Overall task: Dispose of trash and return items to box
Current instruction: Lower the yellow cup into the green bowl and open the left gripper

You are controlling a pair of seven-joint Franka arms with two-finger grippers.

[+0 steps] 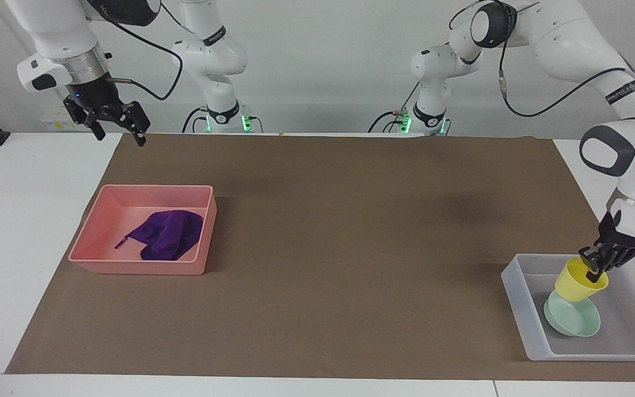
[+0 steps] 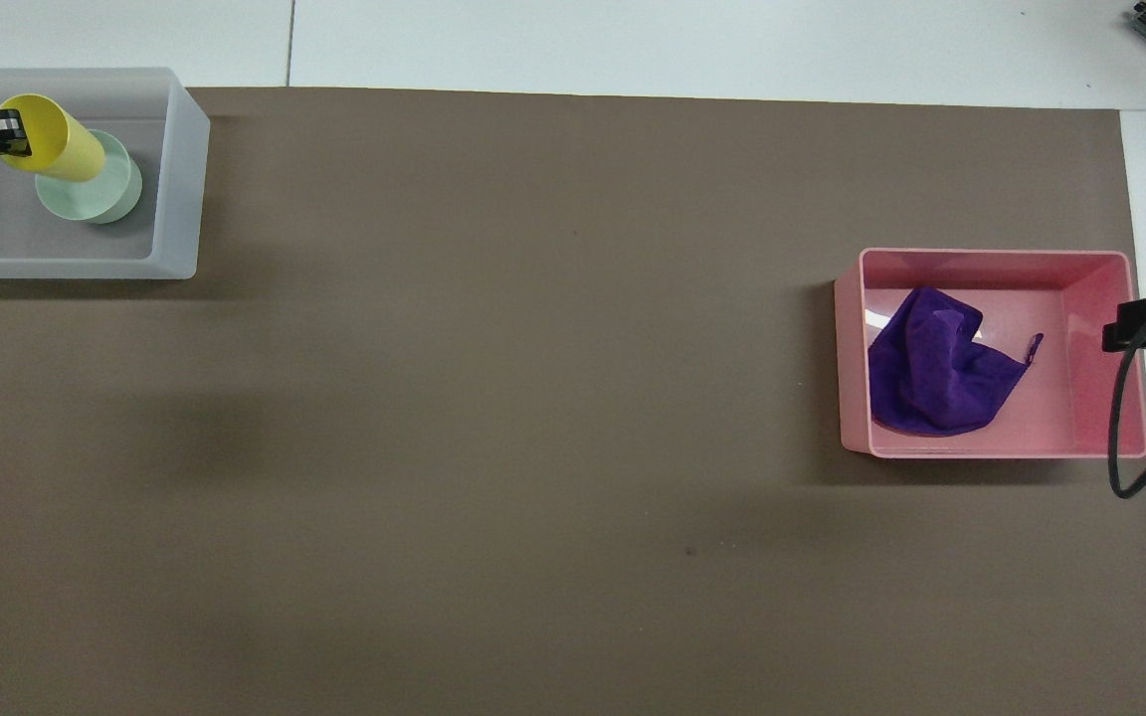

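Robotics lab, two arm bases (image 1: 224, 113), white table (image 1: 31, 220), brown mat (image 1: 317, 231)

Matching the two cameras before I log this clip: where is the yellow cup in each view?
Facing view: the cup is low at the picture's right edge, tilted over the bowl in the tray.
Overhead view: the cup is at the top left corner, over the same bowl.
Shared landmark: the bowl under the cup.
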